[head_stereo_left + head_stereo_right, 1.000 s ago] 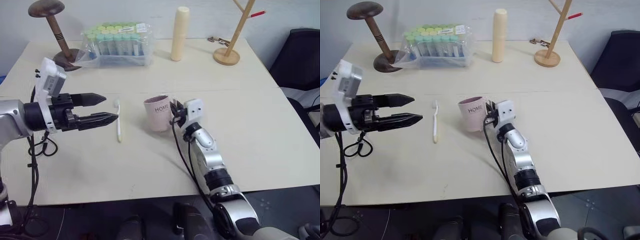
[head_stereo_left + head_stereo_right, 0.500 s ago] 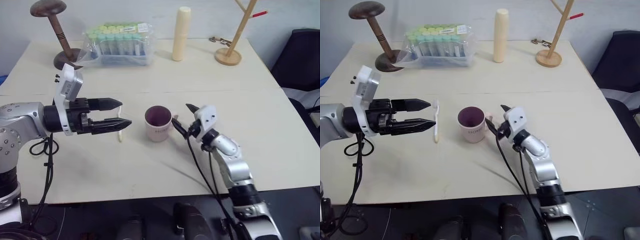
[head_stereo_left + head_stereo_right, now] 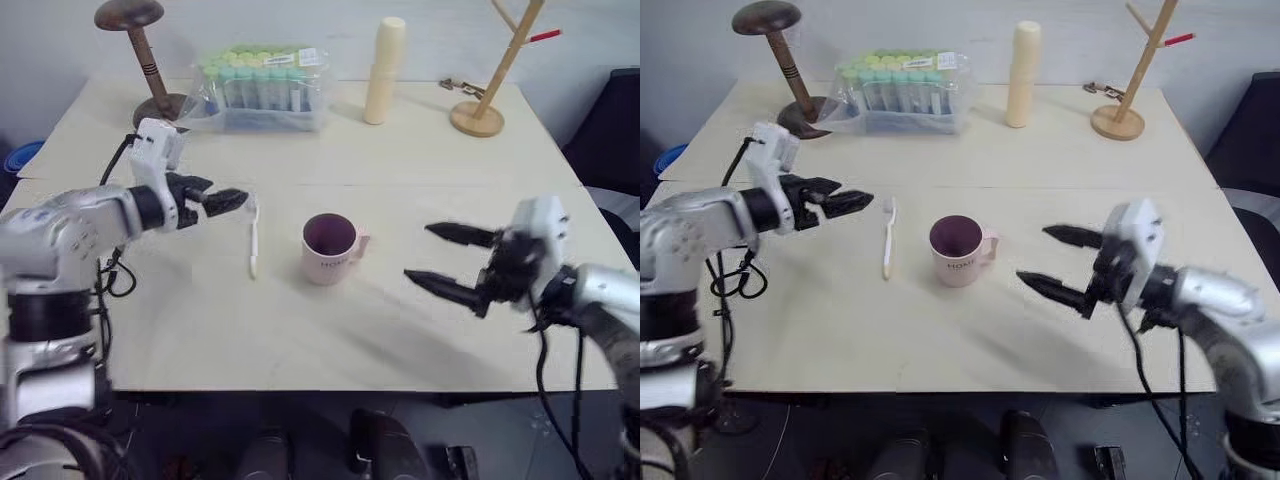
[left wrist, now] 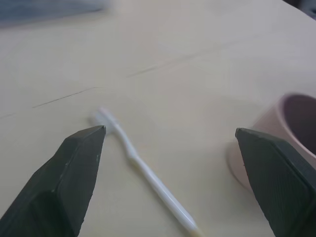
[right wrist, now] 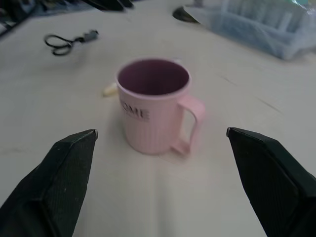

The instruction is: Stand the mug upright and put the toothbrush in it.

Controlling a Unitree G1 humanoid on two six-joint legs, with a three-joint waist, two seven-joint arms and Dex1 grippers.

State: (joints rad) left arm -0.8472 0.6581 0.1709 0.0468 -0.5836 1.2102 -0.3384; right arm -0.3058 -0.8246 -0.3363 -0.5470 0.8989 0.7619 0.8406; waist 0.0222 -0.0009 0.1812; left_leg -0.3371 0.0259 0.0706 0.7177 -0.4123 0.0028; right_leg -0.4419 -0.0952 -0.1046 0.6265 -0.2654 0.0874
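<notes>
The pale pink mug (image 3: 330,247) stands upright at the table's middle, its dark inside showing and its handle toward my right side. The white toothbrush (image 3: 253,237) lies flat just left of the mug, bristle head at the far end. My left gripper (image 3: 232,200) is open and hovers just left of the brush head, touching nothing. In the left wrist view the toothbrush (image 4: 143,168) lies between the spread fingers, with the mug (image 4: 291,128) off to one side. My right gripper (image 3: 418,252) is open and empty, well right of the mug and pointing at it.
At the table's back stand a clear bag of capped tubes (image 3: 262,88), a tall cream cylinder (image 3: 383,70), a dark domed wooden stand (image 3: 150,60) and a wooden branch stand (image 3: 490,80). A black looped cord (image 5: 66,39) lies at the left. A dark chair (image 3: 615,110) is beyond the right edge.
My right gripper opened off the mug and drew back to the right and up, leaving it upright. My left gripper moved forward toward the brush head. The camera view shifted.
</notes>
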